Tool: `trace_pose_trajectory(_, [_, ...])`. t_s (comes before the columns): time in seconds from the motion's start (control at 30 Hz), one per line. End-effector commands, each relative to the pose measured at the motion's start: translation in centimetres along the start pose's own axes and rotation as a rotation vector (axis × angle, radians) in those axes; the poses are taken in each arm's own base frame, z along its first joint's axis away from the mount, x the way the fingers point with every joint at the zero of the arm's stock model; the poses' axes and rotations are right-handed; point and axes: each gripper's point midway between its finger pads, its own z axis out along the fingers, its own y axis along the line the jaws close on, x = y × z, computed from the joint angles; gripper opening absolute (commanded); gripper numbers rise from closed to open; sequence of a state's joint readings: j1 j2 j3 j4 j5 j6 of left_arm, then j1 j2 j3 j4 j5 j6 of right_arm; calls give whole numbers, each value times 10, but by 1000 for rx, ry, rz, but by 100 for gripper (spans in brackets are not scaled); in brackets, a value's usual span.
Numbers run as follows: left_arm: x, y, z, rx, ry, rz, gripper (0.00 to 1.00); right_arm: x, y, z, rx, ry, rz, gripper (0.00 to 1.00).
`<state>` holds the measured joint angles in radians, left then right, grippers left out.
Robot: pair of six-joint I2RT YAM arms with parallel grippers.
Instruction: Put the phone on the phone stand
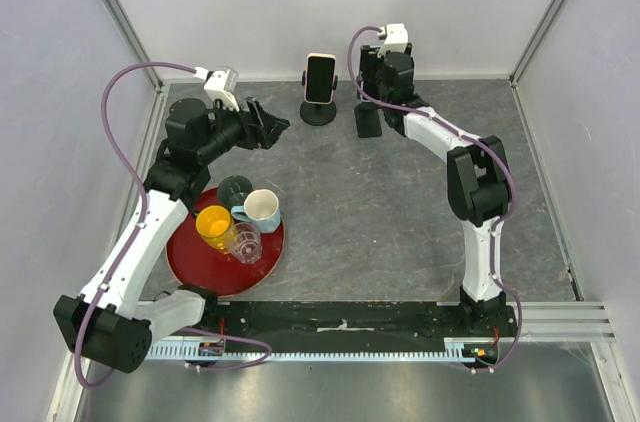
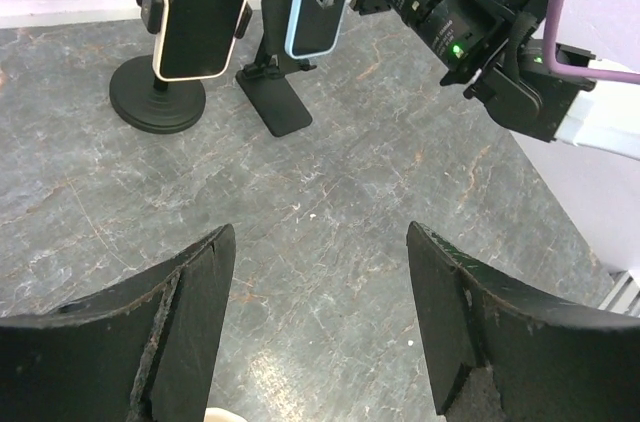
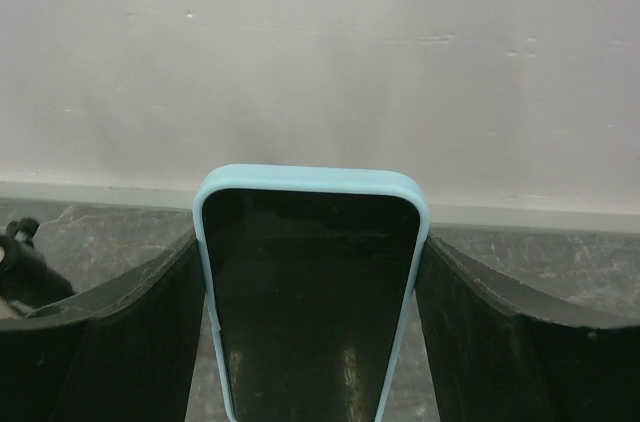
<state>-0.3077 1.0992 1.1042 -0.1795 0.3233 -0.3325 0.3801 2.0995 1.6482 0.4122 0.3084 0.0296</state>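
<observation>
My right gripper (image 3: pixel 310 244) is shut on the phone (image 3: pixel 310 292), which has a light-blue case and a dark screen; each finger presses one long edge. The left wrist view shows this phone (image 2: pixel 318 14) held tilted just above a black folding phone stand (image 2: pixel 274 77) on the grey table. From above, the right gripper (image 1: pixel 367 82) hangs over that stand (image 1: pixel 367 123) near the back wall. A second phone in a cream case (image 1: pixel 319 77) sits on a round-based stand (image 1: pixel 318 114) to the left. My left gripper (image 2: pixel 320 242) is open and holds nothing, above bare table.
A red tray (image 1: pixel 190 264) at the front left carries a yellow cup (image 1: pixel 214 225), a white mug (image 1: pixel 260 209), a clear glass (image 1: pixel 246 241) and a dark cup (image 1: pixel 236 188). Walls close in the table at the back and on both sides.
</observation>
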Motion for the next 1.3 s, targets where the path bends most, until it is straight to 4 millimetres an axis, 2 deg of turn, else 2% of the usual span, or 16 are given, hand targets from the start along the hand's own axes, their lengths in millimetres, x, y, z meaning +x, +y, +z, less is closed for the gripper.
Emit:
trace_pose_trajectory(0.0, [-10,-10,6,84,-10,-60,76,-59,9,18,-77,-151,40,0])
trace_pose_trajectory(0.07, [-8,-10,8,87,-3,-65,75,-49,9,21,-75,-138,38,0])
trace_pose_trajectory(0.33, [-5,-8,10,86,4,-78,75,-43,4,26,-42,-114,84,0])
trace_pose_trajectory(0.5, [-3,-11,11,104,13,-87,75,-30,3,30,-25,-85,75,0])
trace_pose_trajectory(0.7, [-4,-12,11,112,14,-93,75,-29,10,30,-36,-74,63,0])
trace_pose_trajectory(0.87, [-4,-10,11,109,14,-97,75,-18,16,29,-11,-53,10,0])
trace_pose_trajectory(1.27, [-5,-11,10,114,12,-101,75,-11,14,29,23,-42,-10,0])
